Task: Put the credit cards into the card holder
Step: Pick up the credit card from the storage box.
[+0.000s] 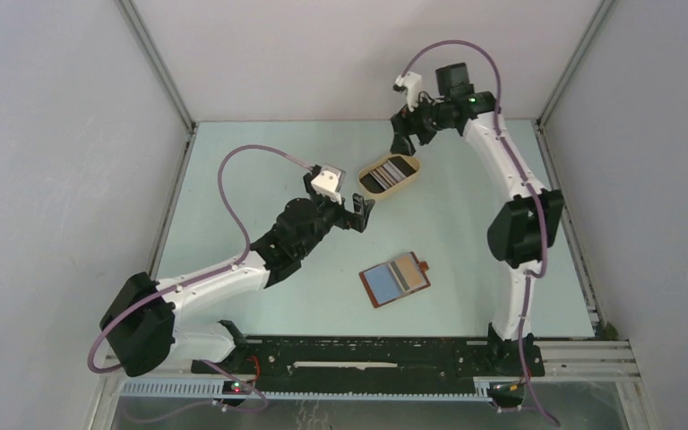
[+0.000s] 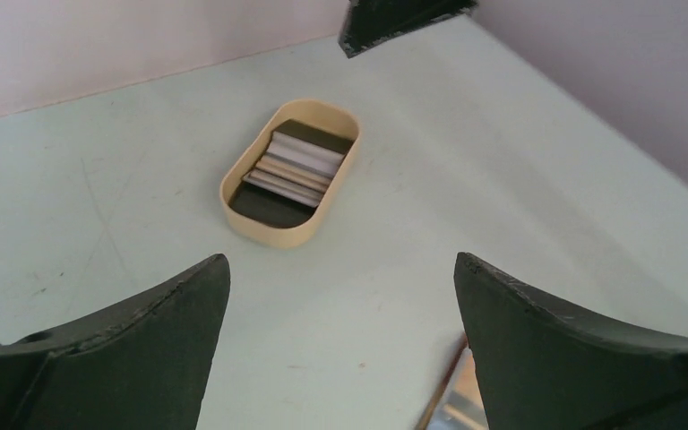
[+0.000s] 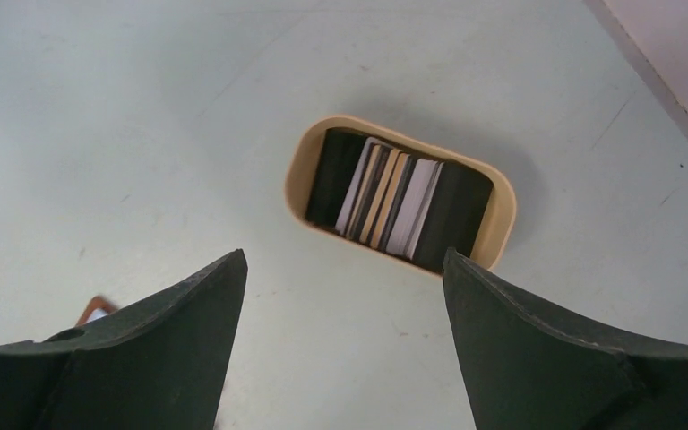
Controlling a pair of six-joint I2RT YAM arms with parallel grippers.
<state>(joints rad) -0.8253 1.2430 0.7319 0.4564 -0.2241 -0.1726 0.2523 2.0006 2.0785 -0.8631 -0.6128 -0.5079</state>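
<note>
Hovering at the tray's [image 1: 418, 170] seven o'clock, the left jaws stand apart, empty. Cards [image 1: 389, 170] sit stacked in the tray; the holder [image 1: 394, 279] lies open on the bench [image 1: 260, 170] at its six o'clock. Right jaws, apart and empty, hang at twelve. Likely next: pinching one card's edge.

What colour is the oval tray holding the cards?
Beige, a pale tan; the tray shows best in the right wrist view.

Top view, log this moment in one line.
cards: in tray | wallet: open, on table | left hand: open, empty | right hand: open, empty
</note>
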